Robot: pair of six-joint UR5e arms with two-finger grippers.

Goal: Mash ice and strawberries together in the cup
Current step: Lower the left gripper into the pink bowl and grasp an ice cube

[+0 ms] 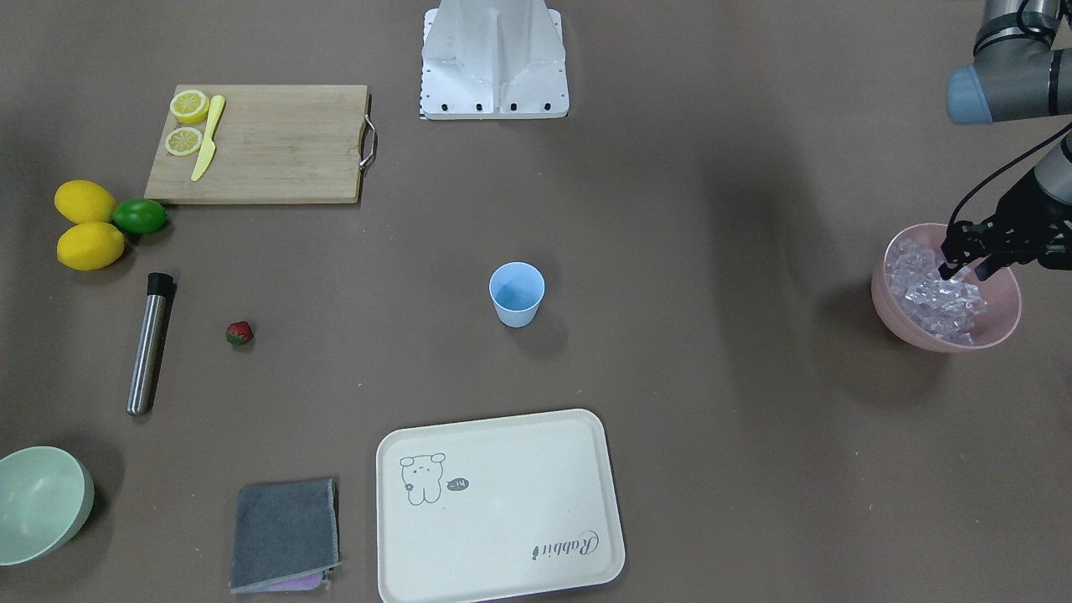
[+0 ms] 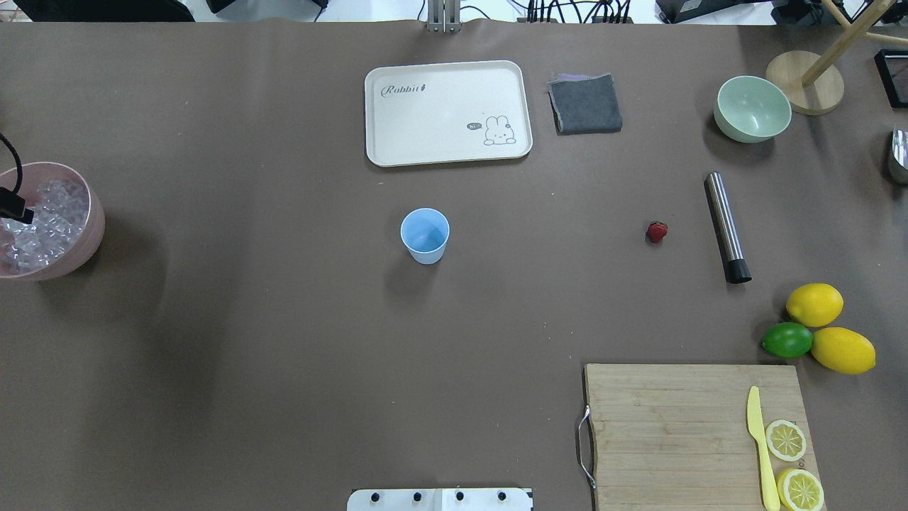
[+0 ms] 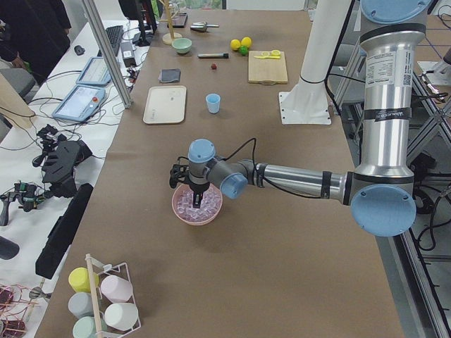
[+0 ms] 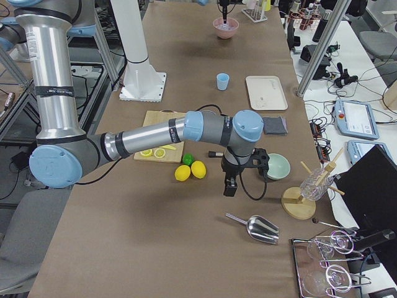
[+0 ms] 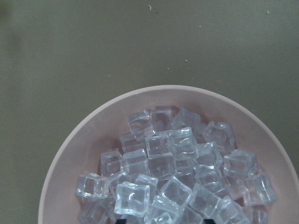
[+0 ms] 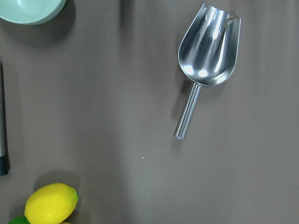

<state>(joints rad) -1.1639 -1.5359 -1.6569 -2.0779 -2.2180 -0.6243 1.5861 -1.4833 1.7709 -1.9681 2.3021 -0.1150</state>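
The light-blue cup stands upright and looks empty at the table's middle. A small red strawberry lies on the table far off to one side of it. The ice fills a pink bowl at the other end. My left gripper hangs over that bowl, open, with its fingertips down among the cubes. My right gripper shows only in the exterior right view, low over the table near the lemons; I cannot tell if it is open or shut.
A steel muddler lies beside the strawberry. Two lemons and a lime sit by a cutting board with lemon slices and a yellow knife. A cream tray, grey cloth, green bowl and metal scoop lie around.
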